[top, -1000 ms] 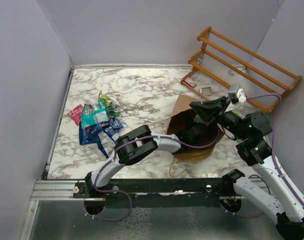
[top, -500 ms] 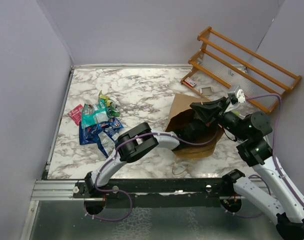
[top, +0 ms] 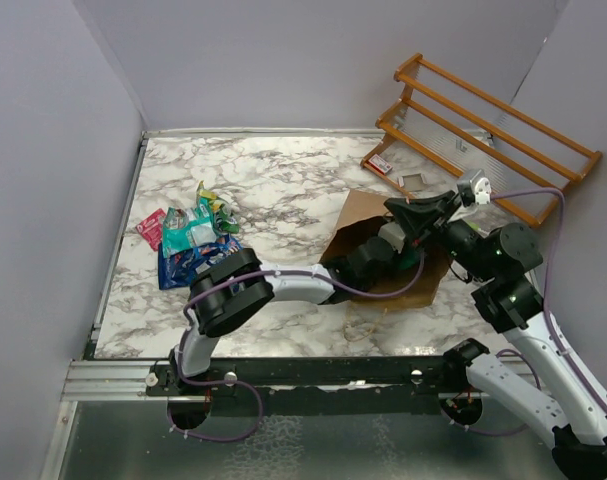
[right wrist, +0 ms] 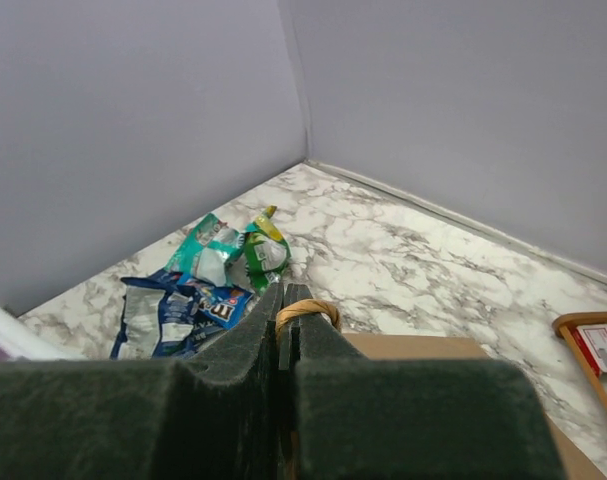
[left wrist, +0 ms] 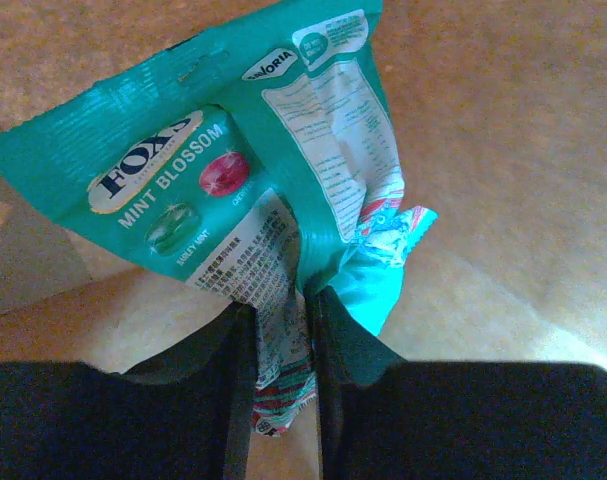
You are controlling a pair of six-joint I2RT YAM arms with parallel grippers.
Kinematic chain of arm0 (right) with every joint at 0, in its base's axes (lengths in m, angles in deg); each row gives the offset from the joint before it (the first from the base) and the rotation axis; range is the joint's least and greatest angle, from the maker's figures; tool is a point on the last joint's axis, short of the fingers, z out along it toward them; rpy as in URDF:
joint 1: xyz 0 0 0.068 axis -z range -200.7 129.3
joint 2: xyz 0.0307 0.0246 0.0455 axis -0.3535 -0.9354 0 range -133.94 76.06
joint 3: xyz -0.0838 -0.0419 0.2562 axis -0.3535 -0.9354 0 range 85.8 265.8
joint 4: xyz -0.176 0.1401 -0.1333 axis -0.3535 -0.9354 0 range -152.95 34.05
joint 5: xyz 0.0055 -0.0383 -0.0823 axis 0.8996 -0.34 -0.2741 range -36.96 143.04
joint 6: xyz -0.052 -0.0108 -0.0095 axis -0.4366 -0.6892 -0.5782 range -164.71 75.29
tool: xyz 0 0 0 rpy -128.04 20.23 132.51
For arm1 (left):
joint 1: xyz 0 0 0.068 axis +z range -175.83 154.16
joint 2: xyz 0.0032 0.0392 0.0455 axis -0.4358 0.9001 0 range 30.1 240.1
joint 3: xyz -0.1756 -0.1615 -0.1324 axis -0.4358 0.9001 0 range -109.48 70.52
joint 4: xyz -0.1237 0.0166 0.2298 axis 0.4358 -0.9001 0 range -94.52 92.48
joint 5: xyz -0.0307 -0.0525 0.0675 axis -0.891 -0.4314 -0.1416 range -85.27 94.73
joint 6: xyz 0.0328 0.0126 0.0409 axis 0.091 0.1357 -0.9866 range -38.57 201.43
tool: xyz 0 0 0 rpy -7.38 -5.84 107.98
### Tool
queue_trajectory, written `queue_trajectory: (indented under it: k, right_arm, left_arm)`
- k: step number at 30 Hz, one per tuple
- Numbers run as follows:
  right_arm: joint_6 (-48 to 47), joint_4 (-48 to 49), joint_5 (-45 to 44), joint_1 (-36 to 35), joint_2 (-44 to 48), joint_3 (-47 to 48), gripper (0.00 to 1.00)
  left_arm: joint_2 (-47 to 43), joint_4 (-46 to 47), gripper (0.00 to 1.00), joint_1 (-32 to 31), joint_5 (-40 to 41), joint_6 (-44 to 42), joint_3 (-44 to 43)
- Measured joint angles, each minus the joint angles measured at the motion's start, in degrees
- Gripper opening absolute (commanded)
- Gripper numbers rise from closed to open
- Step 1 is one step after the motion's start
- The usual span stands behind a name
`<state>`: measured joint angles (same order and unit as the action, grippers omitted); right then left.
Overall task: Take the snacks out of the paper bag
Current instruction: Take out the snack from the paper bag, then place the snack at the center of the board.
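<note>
The brown paper bag [top: 355,212] lies mouth-up at the right of the marble table, and its inside [left wrist: 503,150] fills the left wrist view. My left arm [top: 283,285] reaches into the bag's mouth. There my left gripper [left wrist: 283,335] is shut on the lower edge of a teal mint packet [left wrist: 223,140], one of the snacks. My right gripper [right wrist: 286,300] is shut on the bag's twisted paper handle [right wrist: 308,310] and holds it up at the bag's far rim [top: 393,210]. More snacks [top: 193,245] lie in a pile at the table's left.
A wooden slatted rack [top: 483,125] leans at the back right, with a small red-and-white card [top: 381,163] beside it. The pile of packets [right wrist: 198,285] lies near the left wall. A metal rail [top: 123,375] runs along the near edge.
My left jaws have closed on the teal packet. The left arm's elbow has swung left and the bag has tipped and shifted a little leftward. The right gripper keeps hold of the handle.
</note>
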<state>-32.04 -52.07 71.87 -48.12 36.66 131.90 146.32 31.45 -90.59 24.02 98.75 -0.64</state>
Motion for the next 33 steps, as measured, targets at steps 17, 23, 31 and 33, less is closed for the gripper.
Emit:
queue_trajectory:
  k: [17,23,31,33]
  right_arm:
    - [-2.8,-0.7,-13.5,0.0,-2.4,2.8,0.02]
    - [-3.4,-1.2,-15.5,0.0,-2.6,3.5,0.02]
    - [-3.3,-2.6,-15.5,0.0,-3.6,4.5,0.02]
    - [-3.4,-3.0,-14.6,0.0,-3.6,4.5,0.02]
  left_arm:
    - [-30.8,-11.2,0.09,-5.0,-10.6,-8.0,17.4]
    - [-50.2,-15.2,0.00,-5.0,-18.7,-14.6,21.8]
    - [-69.6,-22.6,0.00,-5.1,-16.5,-21.1,21.1]
    - [-72.5,-24.1,0.00,-5.1,-12.5,-21.7,20.9]
